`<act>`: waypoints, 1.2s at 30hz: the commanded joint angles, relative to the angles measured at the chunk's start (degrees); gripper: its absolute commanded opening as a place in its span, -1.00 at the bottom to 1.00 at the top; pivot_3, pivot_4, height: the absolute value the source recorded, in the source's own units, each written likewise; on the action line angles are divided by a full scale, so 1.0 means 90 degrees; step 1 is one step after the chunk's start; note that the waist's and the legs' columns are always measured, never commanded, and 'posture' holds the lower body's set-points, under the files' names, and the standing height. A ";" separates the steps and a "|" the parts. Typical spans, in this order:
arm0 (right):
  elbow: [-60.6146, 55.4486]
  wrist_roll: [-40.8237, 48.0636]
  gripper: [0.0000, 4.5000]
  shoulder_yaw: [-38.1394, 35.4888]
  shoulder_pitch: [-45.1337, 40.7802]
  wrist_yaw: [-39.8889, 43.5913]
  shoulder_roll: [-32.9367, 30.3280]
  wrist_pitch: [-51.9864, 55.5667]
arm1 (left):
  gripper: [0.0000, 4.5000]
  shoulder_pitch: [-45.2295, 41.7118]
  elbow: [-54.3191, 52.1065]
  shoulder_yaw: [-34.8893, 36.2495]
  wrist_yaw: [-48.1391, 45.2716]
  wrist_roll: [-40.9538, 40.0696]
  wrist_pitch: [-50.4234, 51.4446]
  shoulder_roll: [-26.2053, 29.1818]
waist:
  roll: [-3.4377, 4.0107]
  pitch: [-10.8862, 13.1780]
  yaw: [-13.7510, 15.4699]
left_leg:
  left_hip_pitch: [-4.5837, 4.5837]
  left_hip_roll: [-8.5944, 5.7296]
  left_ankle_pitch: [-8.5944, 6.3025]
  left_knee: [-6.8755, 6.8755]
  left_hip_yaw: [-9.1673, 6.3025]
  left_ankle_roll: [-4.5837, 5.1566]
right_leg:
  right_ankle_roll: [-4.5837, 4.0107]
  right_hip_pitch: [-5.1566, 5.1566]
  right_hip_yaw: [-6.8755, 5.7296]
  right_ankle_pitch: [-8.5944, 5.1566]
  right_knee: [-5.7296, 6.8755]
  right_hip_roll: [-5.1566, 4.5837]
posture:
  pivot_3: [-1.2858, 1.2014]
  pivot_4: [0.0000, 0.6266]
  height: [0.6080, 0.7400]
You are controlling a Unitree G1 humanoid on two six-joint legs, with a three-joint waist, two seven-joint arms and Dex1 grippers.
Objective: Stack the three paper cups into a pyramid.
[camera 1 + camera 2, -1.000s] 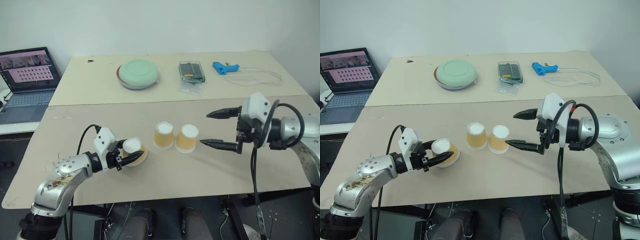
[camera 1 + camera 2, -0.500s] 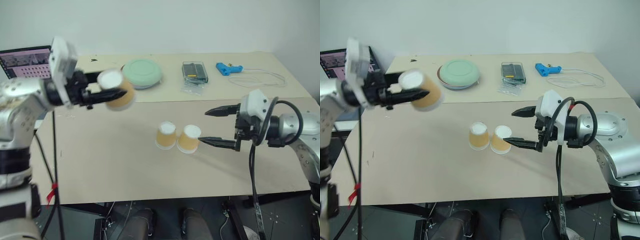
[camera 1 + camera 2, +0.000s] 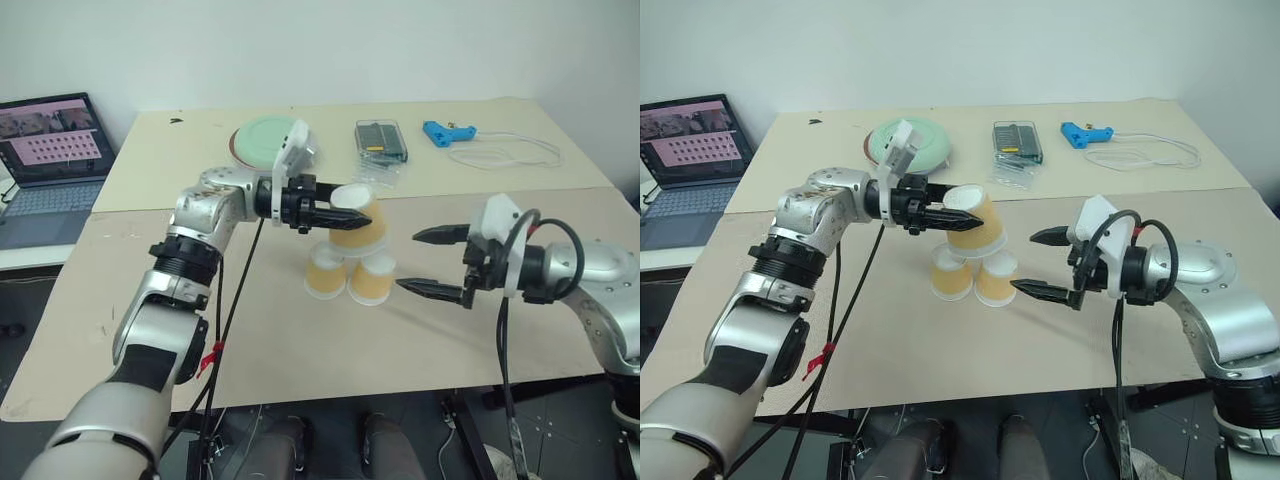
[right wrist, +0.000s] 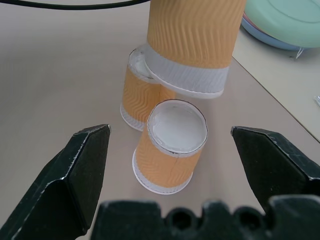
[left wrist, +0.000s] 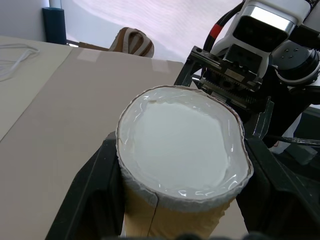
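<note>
Resting upside down, side by side on the tan table (image 3: 250, 340): two paper cups (image 3: 347, 278). Hovering just above them: third cup (image 3: 357, 218), pinched by left fingers (image 3: 352, 211). Gaping empty beside them: right fingers (image 3: 432, 262). Behind: second table (image 3: 200, 160), white wall (image 3: 330, 45).

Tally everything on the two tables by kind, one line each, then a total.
Paper cups: 3
Bowls: 3
Clear case: 1
Blue glue gun: 1
White cord: 1
Plastic bag: 1
Total: 10
</note>
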 commanded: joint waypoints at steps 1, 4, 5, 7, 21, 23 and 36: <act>-0.0312 0.0124 1.00 -0.0371 0.0062 -0.0139 -0.0094 0.0076 | 0.07 -0.0388 0.0280 0.0130 -0.0327 0.0183 -0.0235 -0.0036 | 0.0000 0.0000 0.0003 | -0.0001 0.0000 0.0000 0.0001 0.0000 0.0000 | 0.0000 0.0000 0.0000 0.0000 0.0001 0.0000 | 0.03 -0.52 0.99; -0.0349 0.0123 1.00 -0.0402 0.0119 -0.0201 -0.0059 0.0098 | 0.07 -0.0442 0.0378 0.0076 -0.0560 0.0312 -0.0249 -0.0050 | 0.0000 0.0000 0.0006 | -0.0006 0.0000 -0.0002 0.0013 -0.0001 0.0004 | 0.0001 0.0000 -0.0002 0.0000 0.0003 0.0000 | 0.03 -0.52 0.99; -0.0362 0.0119 1.00 -0.0402 0.0132 -0.0215 -0.0045 0.0102 | 0.07 -0.0450 0.0395 0.0074 -0.0608 0.0341 -0.0232 -0.0065 | 0.0000 0.0000 0.0007 | -0.0009 -0.0001 -0.0003 0.0016 -0.0001 0.0004 | 0.0002 0.0000 -0.0003 0.0001 0.0003 0.0001 | 0.03 -0.52 0.99; -0.0359 0.0113 1.00 -0.0394 0.0140 -0.0240 -0.0035 0.0100 | 0.07 -0.0467 0.0432 0.0095 -0.0672 0.0405 -0.0214 -0.0101 | 0.0000 0.0000 0.0014 | -0.0009 -0.0001 -0.0004 0.0021 -0.0001 0.0006 | 0.0003 0.0002 -0.0003 0.0001 0.0003 0.0001 | 0.03 -0.52 0.99; -0.0441 0.0165 1.00 -0.0422 0.0234 -0.0360 -0.0006 0.0097 | 0.07 -0.0624 0.0803 0.0075 -0.0941 0.0860 -0.0413 -0.0350 | 0.0000 0.0000 0.0034 | -0.0012 -0.0001 -0.0009 0.0045 -0.0001 0.0016 | 0.0006 0.0006 -0.0004 0.0002 0.0008 0.0004 | 0.03 -0.52 0.99; -0.0493 0.0210 1.00 -0.0446 0.0263 -0.0386 0.0007 0.0118 | 0.07 -0.0688 0.0944 0.0092 -0.0957 0.0932 -0.0463 -0.0414 | 0.0000 0.0000 0.0036 | -0.0014 0.0000 -0.0013 0.0056 -0.0001 0.0021 | 0.0007 0.0008 -0.0006 0.0001 0.0011 0.0005 | 0.03 -0.52 0.99; -0.0594 0.0354 1.00 -0.0481 0.0381 -0.0561 -0.0002 0.0090 | 0.07 -0.0928 0.1435 0.0134 -0.1092 0.1194 -0.0677 -0.0556 | 0.0000 0.0000 0.0039 | -0.0017 -0.0001 -0.0020 0.0073 0.0000 0.0031 | 0.0014 0.0014 -0.0006 0.0003 0.0011 0.0005 | 0.03 -0.52 0.99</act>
